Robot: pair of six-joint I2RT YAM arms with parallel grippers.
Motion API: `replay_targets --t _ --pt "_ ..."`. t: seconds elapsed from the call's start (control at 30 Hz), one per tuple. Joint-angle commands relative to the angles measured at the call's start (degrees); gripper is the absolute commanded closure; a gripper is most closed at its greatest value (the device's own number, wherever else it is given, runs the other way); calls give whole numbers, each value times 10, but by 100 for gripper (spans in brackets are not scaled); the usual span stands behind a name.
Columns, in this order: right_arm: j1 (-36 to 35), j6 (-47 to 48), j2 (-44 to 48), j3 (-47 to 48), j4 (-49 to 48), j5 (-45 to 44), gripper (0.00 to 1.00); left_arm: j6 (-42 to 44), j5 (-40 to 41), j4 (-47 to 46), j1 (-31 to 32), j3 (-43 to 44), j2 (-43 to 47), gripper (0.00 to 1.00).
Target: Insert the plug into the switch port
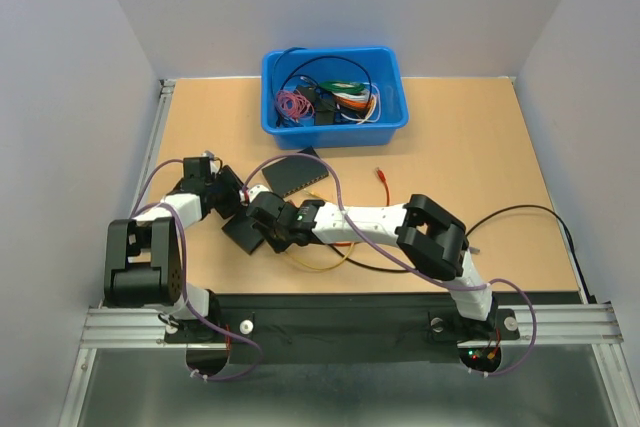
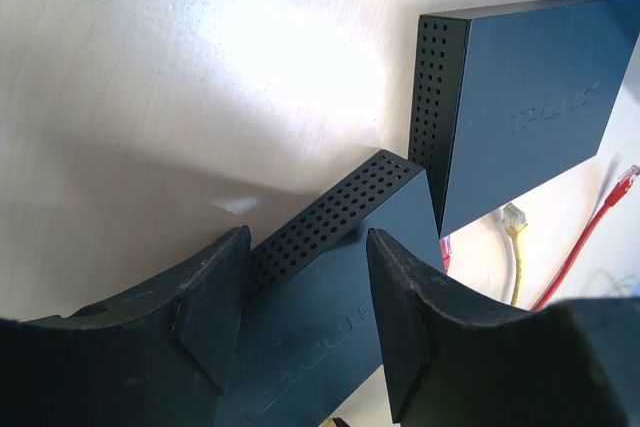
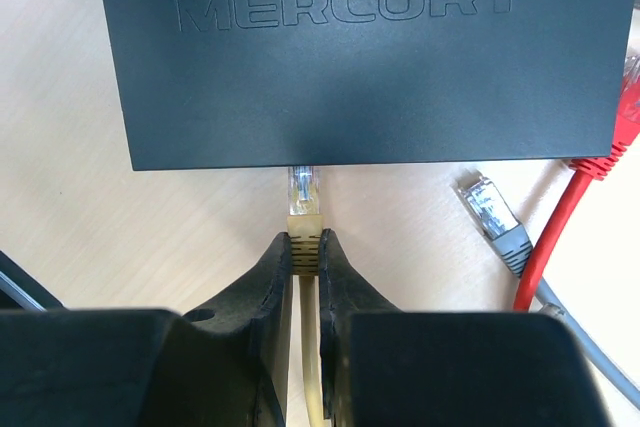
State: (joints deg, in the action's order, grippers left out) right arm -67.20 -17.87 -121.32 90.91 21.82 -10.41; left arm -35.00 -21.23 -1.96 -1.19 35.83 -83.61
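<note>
Lower centre: my right tool (image 3: 305,247) nips clear-tipped yellow cable plug (image 3: 303,192) | tip meeting black plastic switch box (image 3: 360,57) | left tool (image 2: 308,247) clamps box

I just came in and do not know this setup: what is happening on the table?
The left tool clamps a black switch from both sides to steady it. The right tool is shut on a yellowish cable just behind its clear plug and aims the plug at the switch's side. The plug tip meets that edge, but whether it sits in a port cannot be seen. A second black switch lies nearby, not held.
</note>
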Motion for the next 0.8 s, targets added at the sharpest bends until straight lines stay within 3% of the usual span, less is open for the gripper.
replay_targets --t 0.0,0.77 --pt "15 -6 49 16 -179 -56 100 -9 -50 134 25 -26 -30 39" --pt "11 -14 60 4 -184 -44 99 -6 -50 125 17 0 -76 39"
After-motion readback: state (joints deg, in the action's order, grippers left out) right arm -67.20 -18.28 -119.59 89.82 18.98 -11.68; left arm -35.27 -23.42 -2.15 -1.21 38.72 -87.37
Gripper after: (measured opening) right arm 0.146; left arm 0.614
